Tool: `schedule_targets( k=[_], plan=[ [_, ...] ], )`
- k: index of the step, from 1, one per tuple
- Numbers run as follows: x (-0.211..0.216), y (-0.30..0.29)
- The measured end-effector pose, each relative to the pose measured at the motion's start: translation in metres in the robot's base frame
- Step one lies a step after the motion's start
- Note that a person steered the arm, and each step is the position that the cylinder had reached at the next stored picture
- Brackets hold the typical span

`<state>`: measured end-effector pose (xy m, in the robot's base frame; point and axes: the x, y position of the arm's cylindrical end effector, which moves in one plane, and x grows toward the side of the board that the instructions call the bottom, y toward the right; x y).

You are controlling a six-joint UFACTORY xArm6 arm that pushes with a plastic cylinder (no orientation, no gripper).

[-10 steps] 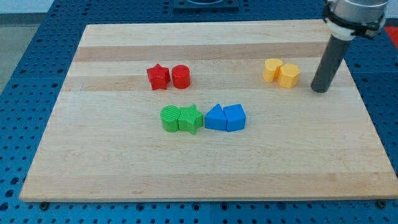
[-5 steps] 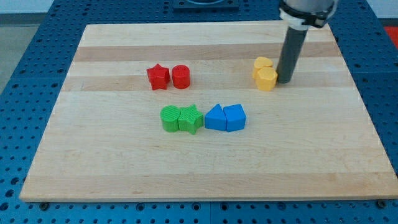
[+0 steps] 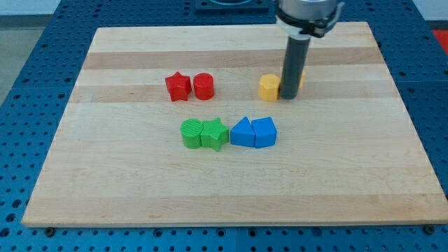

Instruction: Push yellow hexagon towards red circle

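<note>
The yellow hexagon (image 3: 269, 87) lies on the wooden board (image 3: 140, 182), right of centre near the view's top. My tip (image 3: 288, 97) touches its right side. The red circle (image 3: 204, 86) stands to the hexagon's left, about a block's width and a half away, with a red star (image 3: 178, 87) touching its left side. A second yellow block (image 3: 301, 78) shows just right of the rod, partly hidden by it; its shape cannot be made out.
A row of blocks sits below in the middle of the board: green circle (image 3: 191, 133), green star (image 3: 215, 134), and two blue blocks (image 3: 242, 132) (image 3: 264, 131) side by side.
My tip has moved left from the board's right side and pushed the yellow hexagon left towards the red circle. The other yellow block has been left behind by the rod.
</note>
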<state>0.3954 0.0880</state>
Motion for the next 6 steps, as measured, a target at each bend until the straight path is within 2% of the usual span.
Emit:
schedule_targets(
  k=[3,6],
  plan=[
    [-0.02,-0.01],
    [-0.02,-0.043]
  ],
)
